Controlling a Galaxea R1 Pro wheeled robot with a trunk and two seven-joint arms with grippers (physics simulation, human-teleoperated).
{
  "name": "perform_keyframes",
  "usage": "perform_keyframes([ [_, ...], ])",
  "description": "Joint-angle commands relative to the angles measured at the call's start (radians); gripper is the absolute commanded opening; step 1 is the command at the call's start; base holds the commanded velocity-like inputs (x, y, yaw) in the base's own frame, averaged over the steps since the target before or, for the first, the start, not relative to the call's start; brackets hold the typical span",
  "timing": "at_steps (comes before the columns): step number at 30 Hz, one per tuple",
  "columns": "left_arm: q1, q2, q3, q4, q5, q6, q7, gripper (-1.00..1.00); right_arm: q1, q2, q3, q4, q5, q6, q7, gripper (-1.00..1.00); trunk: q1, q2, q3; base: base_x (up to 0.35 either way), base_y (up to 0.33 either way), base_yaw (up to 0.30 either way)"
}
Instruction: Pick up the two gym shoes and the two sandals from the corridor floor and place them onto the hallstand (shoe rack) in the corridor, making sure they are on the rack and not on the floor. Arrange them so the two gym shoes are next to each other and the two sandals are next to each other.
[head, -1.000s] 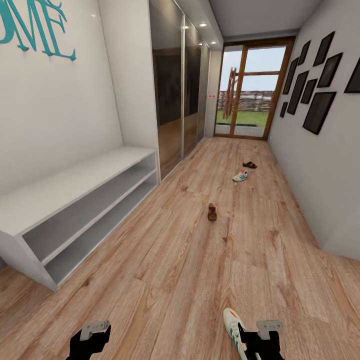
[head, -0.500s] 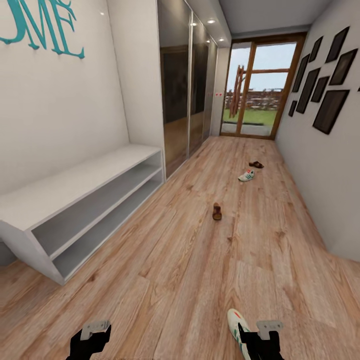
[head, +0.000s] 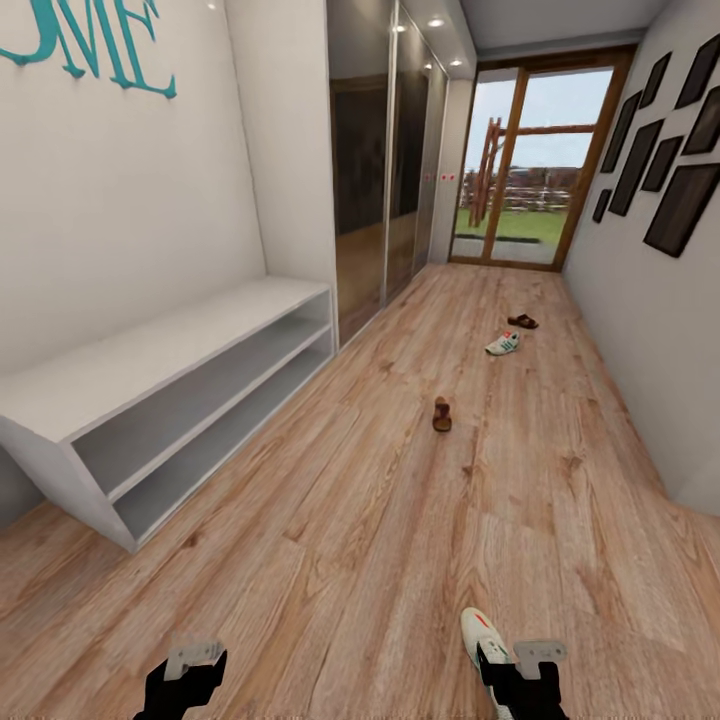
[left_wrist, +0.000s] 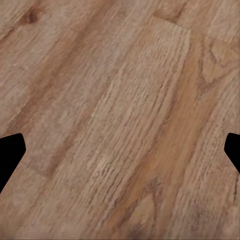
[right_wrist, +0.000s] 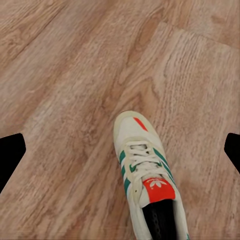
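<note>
- Head view: the hallstand (head: 190, 350) stands against the left wall, and the corridor floor (head: 380, 520) runs toward the glass door (head: 520, 170).
- One gym shoe (head: 478, 633) lies on the floor touching or just under the right gripper (head: 525, 675); the second gym shoe (head: 503, 343) lies far down the corridor.
- One sandal (head: 442, 413) sits mid-corridor; the other sandal (head: 522, 321) is just beyond the far gym shoe.
- The left gripper (head: 185, 680) hangs over bare planks.
- Right wrist view: its fingers (right_wrist: 10, 155) are spread wide, with the near gym shoe (right_wrist: 145, 170) between them, ungrasped.
- Left wrist view: the fingers (left_wrist: 10, 152) are wide apart, holding nothing.
</note>
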Motion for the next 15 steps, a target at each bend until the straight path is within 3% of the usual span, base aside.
perform_keyframes([
  [1,-0.001,0.000,0.004,0.001,0.003,-0.003,-0.005,1.00,0.000,0.000,-0.001,0.000,0.002,-0.003,0.000,1.00,0.004,-0.008,-0.006,0.000,0.000,0.009],
  [15,-0.032,-0.006,0.003,-0.036,0.002,0.011,-0.005,1.00,0.000,0.000,-0.001,0.000,0.001,-0.003,-0.003,1.00,0.057,-0.106,-0.072,0.000,0.000,0.002],
])
